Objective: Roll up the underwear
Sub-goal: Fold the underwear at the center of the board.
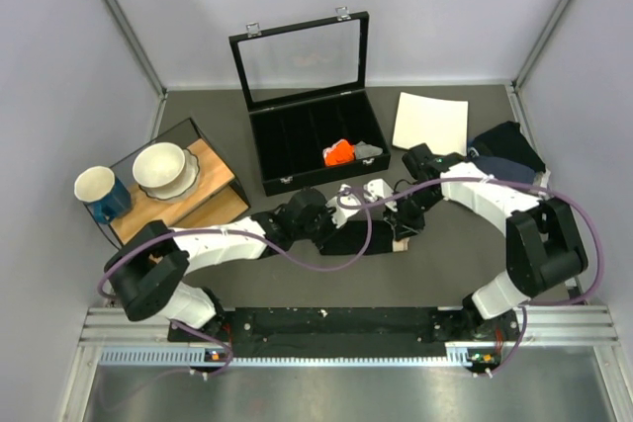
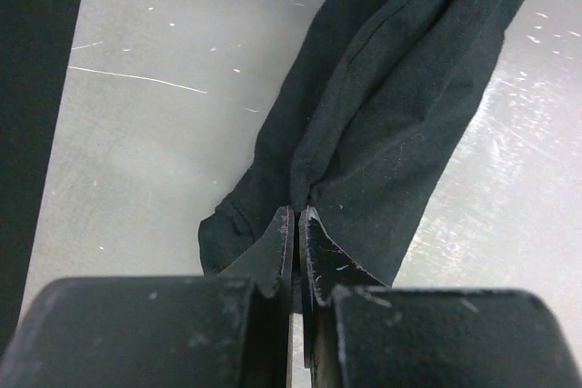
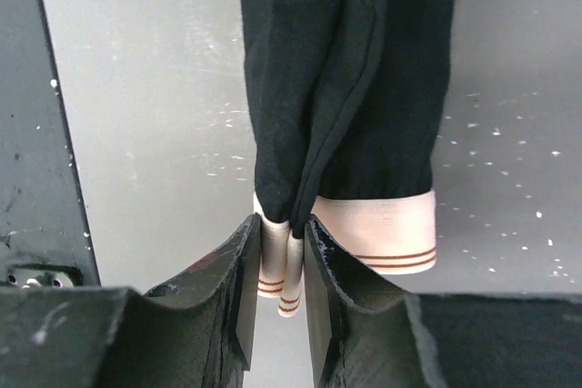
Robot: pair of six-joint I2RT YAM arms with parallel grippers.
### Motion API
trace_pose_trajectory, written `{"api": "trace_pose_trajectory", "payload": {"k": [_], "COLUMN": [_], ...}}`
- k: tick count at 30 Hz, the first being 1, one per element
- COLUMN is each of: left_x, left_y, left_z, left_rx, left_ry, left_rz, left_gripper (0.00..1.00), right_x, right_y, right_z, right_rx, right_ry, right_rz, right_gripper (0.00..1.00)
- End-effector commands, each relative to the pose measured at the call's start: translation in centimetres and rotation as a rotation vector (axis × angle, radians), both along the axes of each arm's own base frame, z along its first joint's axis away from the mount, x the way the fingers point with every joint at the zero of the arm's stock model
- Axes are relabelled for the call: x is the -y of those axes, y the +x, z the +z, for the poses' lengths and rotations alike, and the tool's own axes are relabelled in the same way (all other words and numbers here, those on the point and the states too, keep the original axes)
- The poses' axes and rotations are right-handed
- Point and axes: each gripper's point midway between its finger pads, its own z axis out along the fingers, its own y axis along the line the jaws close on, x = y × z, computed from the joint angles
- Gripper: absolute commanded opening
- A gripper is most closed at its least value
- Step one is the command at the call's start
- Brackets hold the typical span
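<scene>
left gripper pinches the underwear; right gripper narrowly clamps its waistband

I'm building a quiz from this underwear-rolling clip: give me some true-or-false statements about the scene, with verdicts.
1. The left gripper is shut on black fabric of the underwear. True.
2. The right gripper holds the navy garment. False: it grips the underwear's pale waistband; the navy garment lies apart.
3. The orange cloth roll lies inside the open display case. True.
4. The white bowl sits inside the display case. False: it stands on the wooden shelf.
</scene>
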Motion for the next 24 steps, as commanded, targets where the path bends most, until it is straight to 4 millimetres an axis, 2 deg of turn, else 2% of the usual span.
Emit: {"api": "trace_pose_trajectory", "payload": {"k": [1,9,15,20,24], "left_x": [0.8,0.2,-0.2,-0.5,-0.7], "left_y": [2.0,3.7,5.0,5.7,6.3], "left_z": [1.4,0.0,-0.6,-1.2,-1.3], "left_rx": [0.018,-0.035,-0.053,-0.069,-0.075], "left_ry": [-0.033,0.001,0.015,0.028,0.03], "left_rz": [0.011,0.052,0.111,0.152,0.189], "left_gripper": [0.0,0.0,0.0,0.0,0.04], "right_x": [-0.5,-0.7,-0.7,-0.1,0.0], "right_y": [2.2,4.6,6.8,8.5,9.8], "right_z": [0.3,-0.1,0.4,0.1,-0.4], "right_rx": [0.002,0.0,0.055,0.105,0.142], "right_ry": [-0.038,-0.069,-0.064,-0.097,-0.111], "right_rz": [-0.058,-0.155,-0.244,-0.328,-0.386], "right_gripper": [0.25,0.32,0.38,0.41,0.41]}}
